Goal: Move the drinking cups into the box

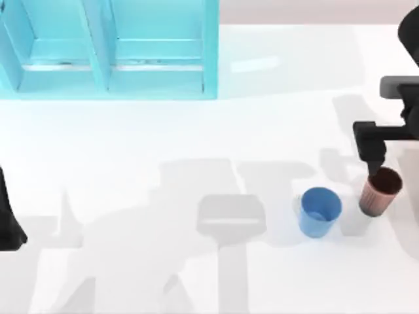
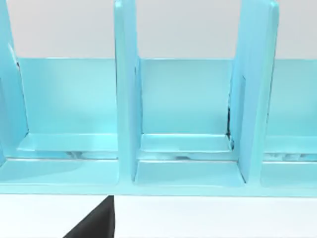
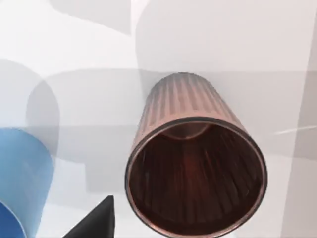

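Top view, table: a white table (image 1: pixel 163 144) with soft grey shadows across its near half.
Top view, box: a light blue box (image 1: pixel 111 49) with upright dividers stands at the far left of the table, its compartments open toward the camera.
Top view, blue cup: the plain blue cup (image 1: pixel 319 210) stands upright on the right half of the table, mouth up, well apart from the box.
Top view, brown cup: the reddish-brown cup (image 1: pixel 379 191) stands upright just to the right of the blue cup, near it without touching, its inside dark.
Top view, right gripper: the right gripper (image 1: pixel 375 160) hangs at the table's right edge, its dark tip right above the far rim of the brown cup. Whether its fingers are apart or together I cannot tell.
Top view, left arm: the left arm (image 1: pixel 10 216) sits parked at the left edge of the table, away from both cups.
Left wrist view: the box (image 2: pixel 188 119) faces the camera, showing two full compartments split by tall dividers, with white table (image 2: pixel 213 218) in front; a dark finger (image 2: pixel 96 223) of the left gripper pokes in at the frame's edge, and its state cannot be told.
Right wrist view: the brown cup (image 3: pixel 193 158) is seen from above, ribbed outside and dark within, standing on the table (image 3: pixel 223 39); the blue cup (image 3: pixel 22 178) sits beside it; a dark finger (image 3: pixel 96 220) shows at the edge.
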Controlling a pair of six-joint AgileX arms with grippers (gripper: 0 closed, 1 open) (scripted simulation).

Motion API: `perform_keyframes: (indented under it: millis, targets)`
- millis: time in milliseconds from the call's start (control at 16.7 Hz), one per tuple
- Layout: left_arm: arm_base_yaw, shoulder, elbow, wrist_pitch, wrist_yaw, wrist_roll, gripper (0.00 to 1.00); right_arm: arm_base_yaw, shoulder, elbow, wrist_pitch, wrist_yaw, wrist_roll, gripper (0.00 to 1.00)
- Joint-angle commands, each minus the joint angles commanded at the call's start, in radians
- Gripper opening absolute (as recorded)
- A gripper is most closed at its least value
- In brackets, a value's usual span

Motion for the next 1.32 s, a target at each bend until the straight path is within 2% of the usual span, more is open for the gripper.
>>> perform_keyframes:
  millis: [240,540,1320]
  targets:
    - [0.0,0.0,0.0,0.0,0.0,0.0,1.0,-0.004,0.048,-0.1,0.15,-0.001,-0.004,1.0]
    - [0.0,0.0,0.0,0.0,0.0,0.0,1.0,-0.013,0.056,-0.12,0.176,0.002,-0.01,1.0]
    - [0.0,0.0,0.0,0.0,0.0,0.0,1.0,-0.013,0.056,-0.12,0.176,0.002,-0.01,0.02]
